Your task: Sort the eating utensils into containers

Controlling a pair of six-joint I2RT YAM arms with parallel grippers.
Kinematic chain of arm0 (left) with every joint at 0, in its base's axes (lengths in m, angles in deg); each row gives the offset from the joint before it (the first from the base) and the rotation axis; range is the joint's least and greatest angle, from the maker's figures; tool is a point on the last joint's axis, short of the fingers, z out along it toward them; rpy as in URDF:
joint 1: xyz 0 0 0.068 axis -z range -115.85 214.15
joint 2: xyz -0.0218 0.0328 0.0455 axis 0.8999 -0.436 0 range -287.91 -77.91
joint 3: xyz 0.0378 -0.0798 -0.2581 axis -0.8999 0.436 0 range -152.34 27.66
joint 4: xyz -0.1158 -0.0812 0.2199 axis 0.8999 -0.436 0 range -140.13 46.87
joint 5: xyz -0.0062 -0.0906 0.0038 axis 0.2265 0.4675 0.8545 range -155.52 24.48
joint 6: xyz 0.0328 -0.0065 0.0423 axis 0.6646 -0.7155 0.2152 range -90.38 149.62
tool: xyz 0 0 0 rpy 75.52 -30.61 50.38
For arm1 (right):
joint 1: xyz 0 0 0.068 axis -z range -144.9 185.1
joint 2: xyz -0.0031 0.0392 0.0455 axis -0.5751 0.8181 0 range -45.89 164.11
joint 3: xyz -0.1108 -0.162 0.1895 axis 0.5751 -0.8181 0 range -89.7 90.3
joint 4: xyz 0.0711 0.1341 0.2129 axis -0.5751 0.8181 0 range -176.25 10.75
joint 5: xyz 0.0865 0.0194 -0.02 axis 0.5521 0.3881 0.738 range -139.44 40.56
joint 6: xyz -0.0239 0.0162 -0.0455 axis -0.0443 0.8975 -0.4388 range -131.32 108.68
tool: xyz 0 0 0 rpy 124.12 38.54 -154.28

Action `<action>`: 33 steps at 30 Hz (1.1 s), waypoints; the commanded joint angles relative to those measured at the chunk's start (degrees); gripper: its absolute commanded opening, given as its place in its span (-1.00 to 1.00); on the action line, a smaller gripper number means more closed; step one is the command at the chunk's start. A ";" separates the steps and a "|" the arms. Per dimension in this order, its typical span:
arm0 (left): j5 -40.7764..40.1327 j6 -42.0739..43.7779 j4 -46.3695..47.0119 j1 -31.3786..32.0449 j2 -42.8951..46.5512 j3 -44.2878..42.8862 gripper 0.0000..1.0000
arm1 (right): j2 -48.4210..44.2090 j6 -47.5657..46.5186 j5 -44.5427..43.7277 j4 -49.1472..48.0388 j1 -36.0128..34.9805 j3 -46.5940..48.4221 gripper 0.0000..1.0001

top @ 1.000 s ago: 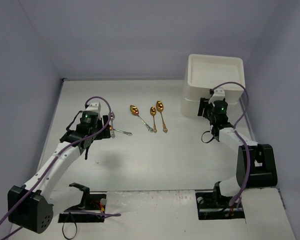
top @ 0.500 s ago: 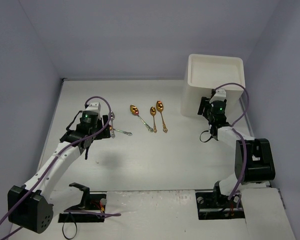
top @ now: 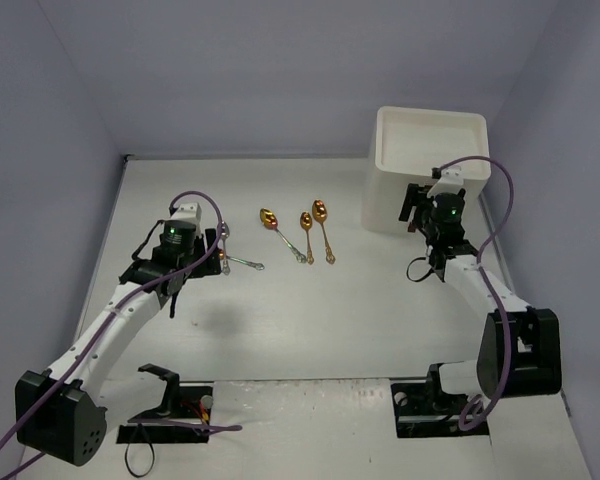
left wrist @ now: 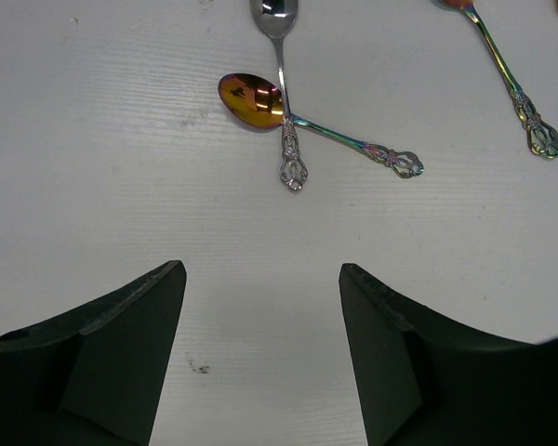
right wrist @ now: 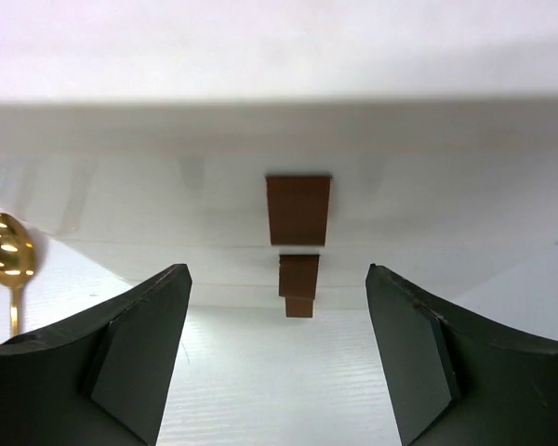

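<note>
The cream-white cabinet (top: 430,165) stands at the back right with its drawers closed. In the right wrist view its front (right wrist: 167,186) shows three brown handles (right wrist: 298,209) stacked one above the other. My right gripper (right wrist: 277,279) is open and empty just in front of them, and it also shows in the top view (top: 417,207). Three gold spoons (top: 306,222) lie mid-table. A silver spoon (left wrist: 281,84) lies crossed over an iridescent spoon (left wrist: 251,99). My left gripper (left wrist: 260,274) is open and empty on the near side of that pair, and it also shows in the top view (top: 210,260).
One gold spoon's bowl (right wrist: 7,255) shows at the left edge of the right wrist view. Two gold spoon handles (left wrist: 530,116) reach into the left wrist view's top right. Grey walls close the table at the back and both sides.
A lower drawer that stuck out of the cabinet a second ago now sits flush. My right gripper has risen a little in front of the cabinet. The left arm has not moved.
</note>
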 commanded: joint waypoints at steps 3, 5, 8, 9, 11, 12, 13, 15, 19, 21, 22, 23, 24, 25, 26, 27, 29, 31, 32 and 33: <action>0.88 0.33 3.50 -0.69 2.39 -0.81 0.28 | -3.01 -2.41 5.21 9.62 1.60 9.87 0.48; 1.07 0.32 3.44 -0.75 2.58 -0.87 0.28 | -2.20 -2.41 6.23 11.74 2.15 11.46 0.48; 1.21 0.30 3.21 -0.78 2.93 -0.99 0.28 | -0.71 -2.41 6.43 13.80 2.96 13.84 0.48; 1.18 0.26 3.14 -0.78 3.06 -0.99 0.28 | -0.06 -2.41 6.49 14.02 3.07 14.32 0.48; 1.05 0.34 3.01 -0.78 3.49 -0.99 0.28 | 1.05 -2.41 6.80 14.54 3.12 15.20 0.47; 1.04 0.35 3.00 -0.78 3.55 -0.99 0.28 | 1.17 -2.34 6.98 14.80 3.12 15.71 0.47; 1.00 0.31 2.96 -0.78 3.64 -0.99 0.28 | 1.81 -2.45 7.19 15.12 3.12 16.52 0.46; 0.78 0.35 2.91 -0.78 3.91 -0.99 0.28 | 2.87 -2.60 7.39 15.44 3.12 17.43 0.45; 0.86 0.35 2.91 -0.78 4.17 -0.90 0.28 | 4.70 -2.85 7.54 16.10 3.20 19.99 0.35; 0.82 0.35 3.00 -0.78 4.17 -0.90 0.28 | 5.34 -3.11 7.33 16.23 3.12 20.79 0.30; 0.86 0.35 2.96 -0.78 4.17 -0.90 0.28 | 5.64 -3.24 7.29 16.27 3.12 21.10 0.27; 0.86 0.35 2.94 -0.78 4.20 -0.90 0.28 | 5.94 -3.29 7.26 16.27 3.15 21.43 0.24; 0.86 0.35 2.99 -0.78 4.25 -0.90 0.28 | 6.19 -3.29 7.20 16.27 3.20 21.73 0.19; 0.86 0.35 2.91 -0.78 4.25 -0.90 0.28 | 6.45 -3.29 7.20 16.27 3.12 21.91 0.11; 0.78 0.35 2.91 -0.78 4.17 -0.90 0.28 | 6.53 -3.29 7.20 16.27 3.12 22.08 0.06; 0.86 0.35 2.91 -0.78 4.17 -0.90 0.28 | 6.53 -3.29 7.29 16.27 3.12 22.18 0.01; 0.79 0.35 2.98 -0.78 4.10 -0.90 0.28 | 6.39 -3.29 7.29 16.27 3.12 22.59 -0.13; 0.82 0.35 3.00 -0.78 3.99 -0.85 0.28 | 6.22 -3.29 7.42 16.41 3.16 22.92 -0.22; 0.82 0.35 3.05 -0.80 3.99 -0.83 0.28 | 6.06 -3.29 7.46 16.47 3.12 23.00 -0.28; 0.91 0.35 3.13 -0.84 3.99 -0.88 0.28 | 5.85 -3.29 7.46 16.52 3.12 23.09 -0.34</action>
